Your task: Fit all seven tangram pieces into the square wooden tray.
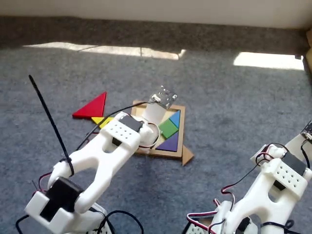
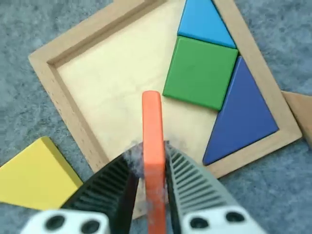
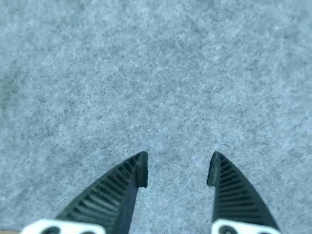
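The left arm's fingers (image 2: 152,148) clench an orange piece (image 2: 152,122) on its edge above the bare half of the square wooden tray (image 2: 66,102), mid-carpet (image 3: 146,73). A light blue triangle (image 2: 204,22), green square (image 2: 201,72) and dark blue triangle (image 2: 241,117) line one tray edge. A yellow piece (image 2: 36,173), red triangle (image 1: 92,108) and wooden triangle (image 2: 300,114) lie outside. The right arm's fingers (image 3: 176,170) hang spread apart over carpet.

Tray (image 2: 107,87): pale bare wood, matt. Orange piece (image 2: 152,122), in left hand (image 2: 150,149): smooth painted finish. Worktop (image 3: 146,73) beneath: rough, matt carpet pile.
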